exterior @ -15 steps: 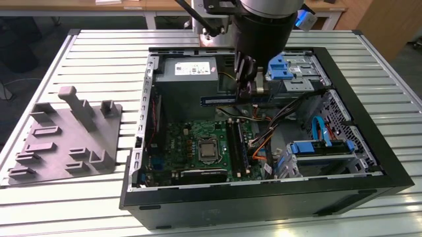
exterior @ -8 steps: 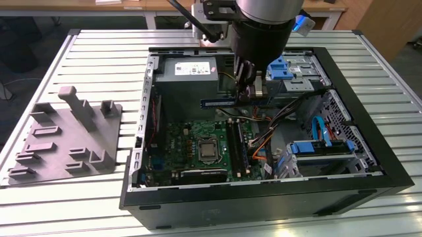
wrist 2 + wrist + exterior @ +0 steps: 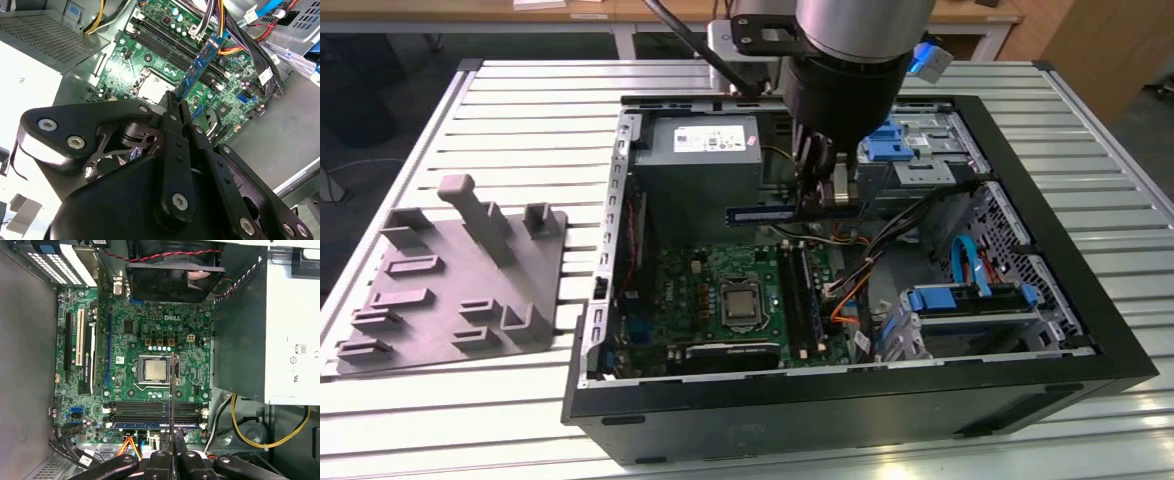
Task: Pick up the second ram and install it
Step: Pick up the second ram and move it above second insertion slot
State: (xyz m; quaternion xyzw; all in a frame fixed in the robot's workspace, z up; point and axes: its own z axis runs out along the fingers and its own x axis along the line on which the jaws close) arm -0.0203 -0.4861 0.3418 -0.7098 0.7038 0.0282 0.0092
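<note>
Since the slatted pale metal tabletop (image 3: 520, 110) carries everything, I begin there. On it stands the large black steel computer case (image 3: 854, 405), lying open, and just beside it, toward the exterior view's left, sits the grey moulded plastic fixture tray (image 3: 454, 290). Inside the case lies the green motherboard (image 3: 150, 325). Its square silver processor (image 3: 153, 369) sits near the middle, with the long black memory slots (image 3: 155, 410) next to it. One slot seems to be filled by a bluish stick. My black two-fingered hand (image 3: 834, 200) is clamped near the middle of the second ram (image 3: 761, 213), a long, thin, flat bluish-green stick. I hold it on edge above the board and, as far as I can judge, apart from it. In the first wrist view it shows edge-on as a thin line reaching across the slots toward the processor, so it lies crosswise to them, not along them. That is my main worry: brought down at this angle it could not seat and might scrape the board or the processor. Because I grip it only near its middle, either end may tilt, so one corner would enter first and jam. The bundled orange, yellow and black cables (image 3: 235, 47) hang near the slots and could snag the stick. I cannot tell which way its notch faces.
</note>
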